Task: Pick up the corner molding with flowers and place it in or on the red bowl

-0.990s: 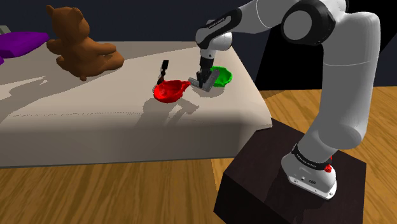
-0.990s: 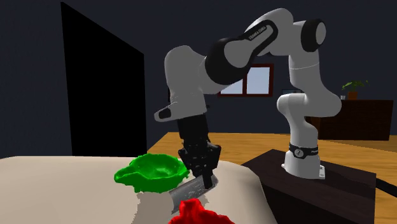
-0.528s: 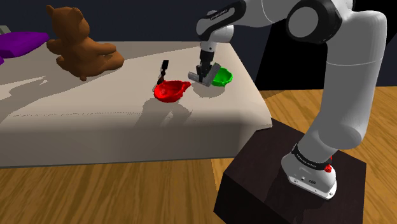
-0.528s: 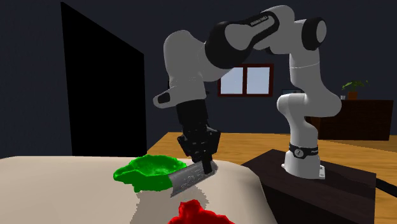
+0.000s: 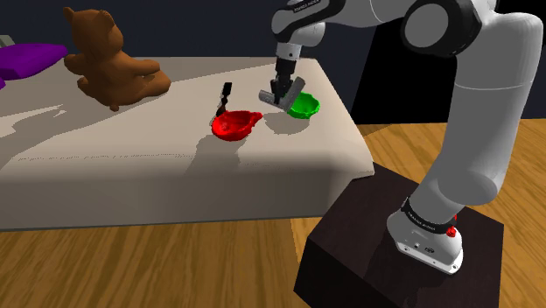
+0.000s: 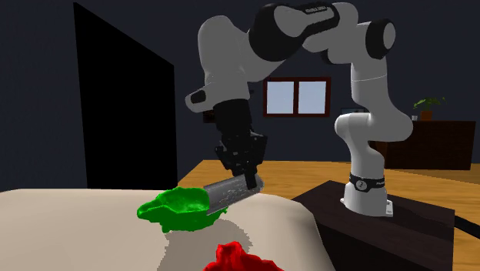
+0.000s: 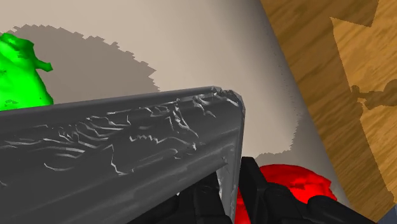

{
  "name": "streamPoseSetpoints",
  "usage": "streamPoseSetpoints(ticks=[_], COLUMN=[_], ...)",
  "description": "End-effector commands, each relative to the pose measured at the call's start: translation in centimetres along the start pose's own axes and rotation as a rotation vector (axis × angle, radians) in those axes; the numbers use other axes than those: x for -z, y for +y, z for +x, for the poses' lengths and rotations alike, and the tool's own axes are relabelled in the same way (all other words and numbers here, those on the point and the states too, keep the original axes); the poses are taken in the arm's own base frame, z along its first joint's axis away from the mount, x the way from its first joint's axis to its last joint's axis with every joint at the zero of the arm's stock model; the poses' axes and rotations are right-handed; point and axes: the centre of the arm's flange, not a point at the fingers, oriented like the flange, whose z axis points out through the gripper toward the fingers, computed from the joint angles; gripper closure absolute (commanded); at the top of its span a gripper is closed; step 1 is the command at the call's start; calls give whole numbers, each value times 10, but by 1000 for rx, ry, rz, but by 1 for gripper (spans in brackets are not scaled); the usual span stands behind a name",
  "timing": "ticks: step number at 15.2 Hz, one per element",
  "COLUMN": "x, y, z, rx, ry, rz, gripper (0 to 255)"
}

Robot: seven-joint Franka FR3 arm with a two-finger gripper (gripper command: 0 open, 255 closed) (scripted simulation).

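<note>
The corner molding (image 5: 285, 93) is a grey bar with raised flower carving (image 7: 121, 153). My gripper (image 5: 280, 87) is shut on one end of it and holds it in the air, tilted, above the beige surface. It hangs between the two bowls, over the green bowl's (image 5: 304, 106) near rim. The red bowl (image 5: 234, 123) stands on the surface to the shoulder view's left of the gripper. In the second exterior view the molding (image 6: 229, 192) slants down from the gripper (image 6: 248, 178) in front of the green bowl (image 6: 178, 208), and the red bowl (image 6: 238, 258) lies below it. The wrist view has the red bowl (image 7: 299, 184) beyond the black fingers (image 7: 254, 194).
A brown teddy bear (image 5: 109, 61) and a purple cushion (image 5: 31, 57) sit at the surface's far left. A small black object (image 5: 226, 94) stands just behind the red bowl. The surface's edge (image 5: 350, 131) drops to the wooden floor near the green bowl. The dark stand (image 5: 394, 254) is at the lower right.
The gripper has risen with the molding, lifting it from just above the surface to about the height of the green bowl's rim. The bowls have not moved.
</note>
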Motion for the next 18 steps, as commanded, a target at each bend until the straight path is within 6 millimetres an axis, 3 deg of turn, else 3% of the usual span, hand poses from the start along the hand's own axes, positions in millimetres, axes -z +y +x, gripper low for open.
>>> streamPoseSetpoints(ticks=[1, 5, 18], x=[10, 27, 0], y=[-3, -8, -135], z=[0, 0, 112], rx=[0, 0, 0], ry=[0, 0, 0], rz=[0, 0, 0], gripper=[255, 255, 255])
